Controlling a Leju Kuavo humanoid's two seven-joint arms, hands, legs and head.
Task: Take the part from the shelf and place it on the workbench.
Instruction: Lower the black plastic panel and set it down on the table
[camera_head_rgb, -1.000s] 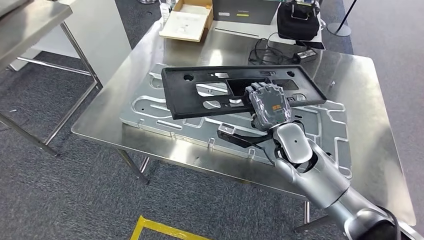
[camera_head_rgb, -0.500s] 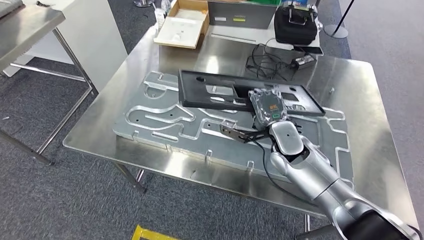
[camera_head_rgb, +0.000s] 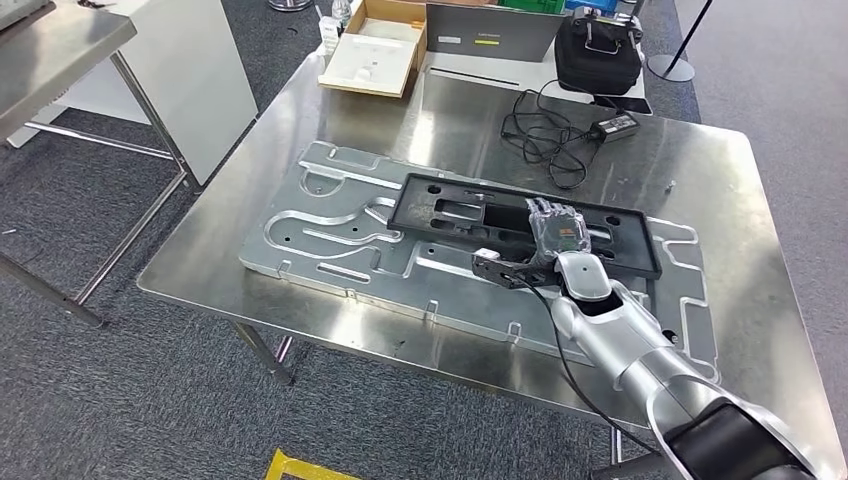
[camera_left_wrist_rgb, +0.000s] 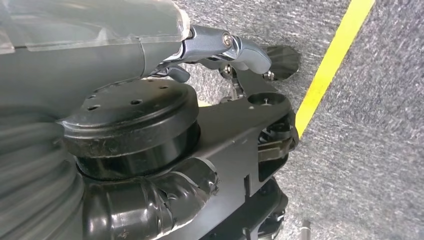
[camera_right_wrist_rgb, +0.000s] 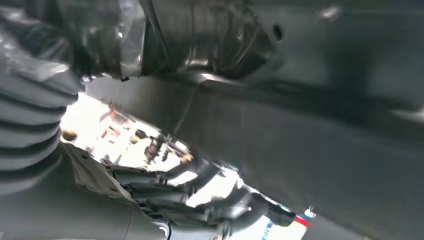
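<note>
under right hand (camera_head_rgb: 556, 228), black part (camera_head_rgb: 450, 212) partly hidden; fingertips unseen

You are looking at a workshop or robotics test floor. A stainless steel tabletop (camera_head_rgb: 700, 170) on metal legs carries a machined aluminium fixture plate (camera_head_rgb: 330, 225) with cut channels. At its far edge sit an open cardboard box (camera_head_rgb: 375, 50), a black bag (camera_head_rgb: 597, 50) and a coiled power cable (camera_head_rgb: 545, 135). The floor is grey carpet (camera_head_rgb: 120, 400) marked with yellow tape (camera_head_rgb: 310, 468). Another steel table (camera_head_rgb: 50, 50) stands off the tabletop's left side.
</note>
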